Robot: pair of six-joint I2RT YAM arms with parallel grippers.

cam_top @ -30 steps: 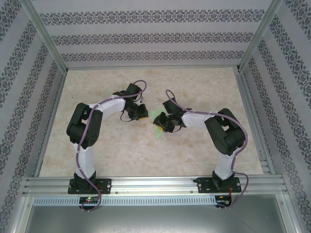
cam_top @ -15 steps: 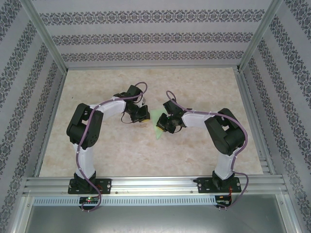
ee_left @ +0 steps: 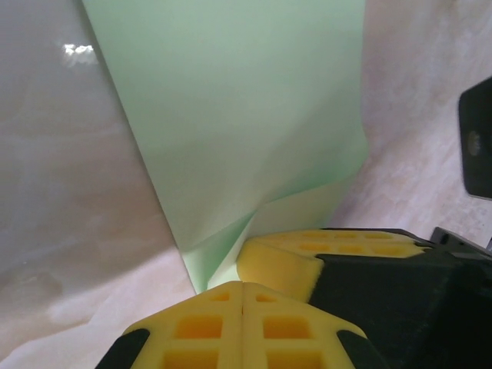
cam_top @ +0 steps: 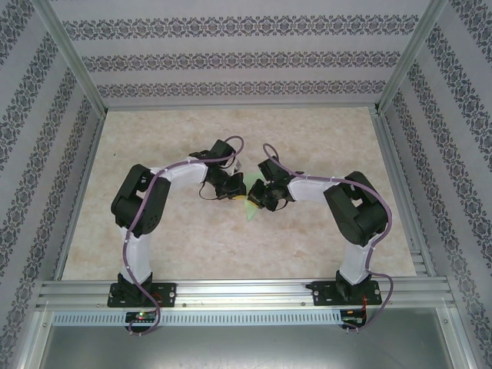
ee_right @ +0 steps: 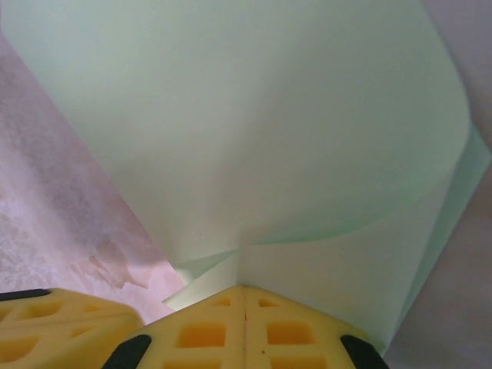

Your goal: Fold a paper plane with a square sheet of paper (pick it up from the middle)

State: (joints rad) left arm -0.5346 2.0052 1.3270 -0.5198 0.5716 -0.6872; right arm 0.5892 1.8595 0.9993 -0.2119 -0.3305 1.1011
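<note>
Green paper — left fingers moved in, shut beside it.

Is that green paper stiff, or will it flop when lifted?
Probably floppy: the paper curves and buckles where the right tool pinches it. Likely very light, since it looks thin. It seems to crease easily: a fold radiates from the right tool.

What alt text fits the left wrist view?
The left gripper, its yellow fingers shut at the bottom of the frame, is next to the lower corner of a creased pale green paper that spreads up across the view. The right gripper sits close beside it on the right, above a pale marbled table.
</note>
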